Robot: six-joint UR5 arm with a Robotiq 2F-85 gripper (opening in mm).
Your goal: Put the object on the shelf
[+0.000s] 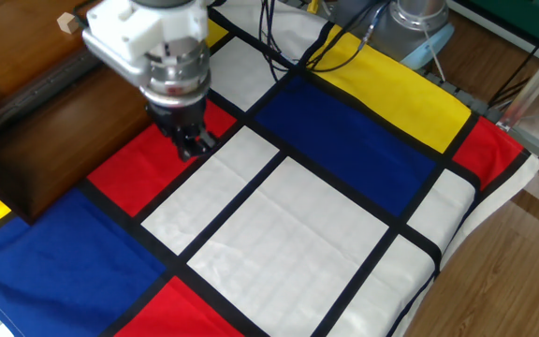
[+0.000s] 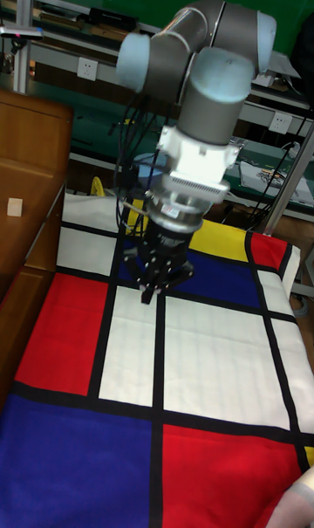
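Note:
The object, a tiny pale tan cube [image 1: 66,22], rests on the top board of the dark brown shelf [image 1: 26,56] at the far left; the tall fixed view shows the cube [image 2: 14,206] on the shelf [image 2: 26,170] too. My gripper [image 1: 195,148] hangs over the cloth where a red patch meets a white one, well to the right of the shelf and apart from the cube. Its fingers point down and stand together with nothing between them. The tall fixed view has the gripper [image 2: 153,293] above the black line between the patches.
A cloth of red, blue, yellow and white patches with black lines [image 1: 288,215] covers the table. Black cables [image 1: 298,37] and the arm's grey base [image 1: 419,28] stand at the back. The table's edge drops off at the right [image 1: 494,215].

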